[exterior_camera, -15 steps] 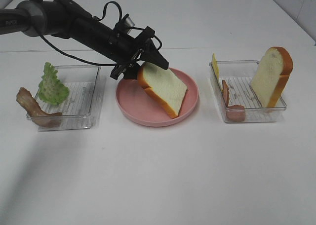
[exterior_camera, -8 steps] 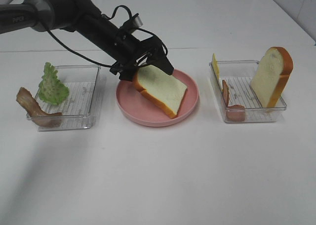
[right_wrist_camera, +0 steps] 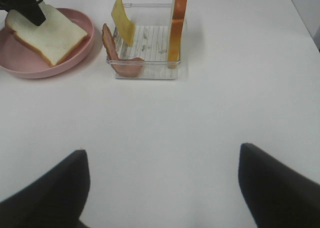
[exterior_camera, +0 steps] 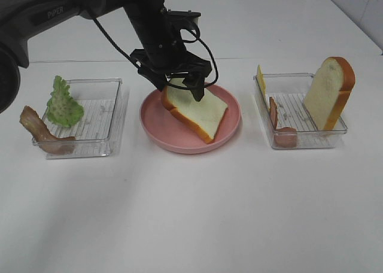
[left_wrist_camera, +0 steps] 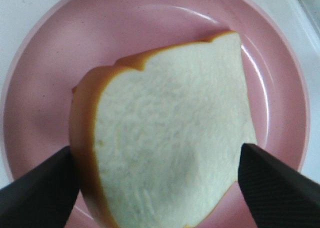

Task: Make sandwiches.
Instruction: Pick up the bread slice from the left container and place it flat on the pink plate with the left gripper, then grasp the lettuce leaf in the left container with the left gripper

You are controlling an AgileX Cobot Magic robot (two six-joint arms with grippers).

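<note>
- The sandwiches [exterior_camera: 197,111] so far amount to one white bread slice [left_wrist_camera: 165,138] with an orange-brown crust. It lies on the pink plate [exterior_camera: 155,131] in the middle of the table [exterior_camera: 191,213], set a little askew with one end near the plate's far rim. As the bottom layer, it probably sits there so the fillings can be stacked on it.
- The left gripper [exterior_camera: 181,88] hangs directly over that slice with its jaws spread wide, one on each side of the crust, and it grips nothing. Whether a fingertip brushes the crust cannot be told from the wrist view. The wide stance fits a slice set down flat, since the plate carries its weight.
- The left tray [exterior_camera: 114,129] holds a green lettuce leaf [exterior_camera: 63,105] leaning against its far corner. A bacon strip [exterior_camera: 39,132] is draped over its outer wall. Both stick up above the rim, which should leave an edge free for the jaws.
- The right tray [exterior_camera: 311,146] holds a yellow cheese square [exterior_camera: 261,80] propped at the wall nearest the plate. A second bacon strip [exterior_camera: 281,132] is there too, and a second bread slice [exterior_camera: 329,93] stands on edge against the far wall. Standing upright, that slice offers both faces to a pinch.
- The right gripper [right_wrist_camera: 162,183] has its fingers far apart and empty over bare table, well apart from its tray. It appears to be waiting, since nothing lies between its fingers.
- No filling lies on the base yet, so the task looks to be at an early stage.
</note>
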